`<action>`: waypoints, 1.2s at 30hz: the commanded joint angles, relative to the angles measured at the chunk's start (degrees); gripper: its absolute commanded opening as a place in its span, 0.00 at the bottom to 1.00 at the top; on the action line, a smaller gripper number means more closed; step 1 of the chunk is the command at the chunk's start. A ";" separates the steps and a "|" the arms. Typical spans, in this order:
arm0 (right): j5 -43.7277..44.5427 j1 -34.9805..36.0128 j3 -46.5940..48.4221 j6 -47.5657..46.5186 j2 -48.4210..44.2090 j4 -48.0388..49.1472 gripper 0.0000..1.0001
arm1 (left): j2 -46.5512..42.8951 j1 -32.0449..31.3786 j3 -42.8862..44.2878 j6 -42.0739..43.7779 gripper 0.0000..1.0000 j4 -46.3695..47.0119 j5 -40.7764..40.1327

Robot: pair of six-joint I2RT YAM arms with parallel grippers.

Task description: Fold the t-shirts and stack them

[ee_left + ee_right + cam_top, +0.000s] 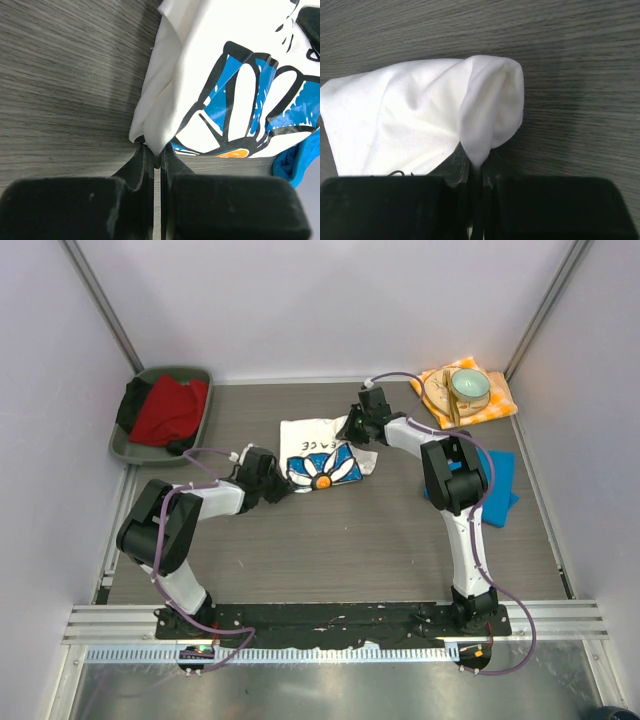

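Note:
The white daisy-print t-shirt (pixel 320 452) lies partly folded in the middle of the table. My left gripper (pixel 272 480) is shut on its near left edge; the left wrist view shows the white cloth (pixel 200 90) pinched between the jaws (pixel 156 159). My right gripper (pixel 357 425) is shut on the shirt's far right corner; the right wrist view shows a white fold (pixel 485 110) caught in the jaws (pixel 477 167). The plain blue t-shirt (pixel 500 485) lies folded at the right, partly behind the right arm; a bit of blue also shows in the left wrist view (pixel 295 162).
A green tray (pixel 135 435) at the far left holds red and black cloth (pixel 170 408). An orange-and-white checked napkin (pixel 495 405) with a plate and cup (pixel 468 387) sits at the far right. Walls enclose the table on three sides.

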 commanded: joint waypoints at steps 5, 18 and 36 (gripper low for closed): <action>4.18 1.01 -2.38 -2.55 -5.19 -3.70 0.01 | -2.04 0.17 1.74 5.14 0.00 -12.76 1.14; 13.58 0.57 -6.95 -4.92 -26.64 -9.05 0.01 | -9.07 -2.82 13.71 5.76 0.00 -18.14 2.81; 20.00 -15.77 -16.44 -4.05 -48.88 -18.90 0.01 | 11.57 -17.58 45.87 7.60 0.00 -22.80 5.70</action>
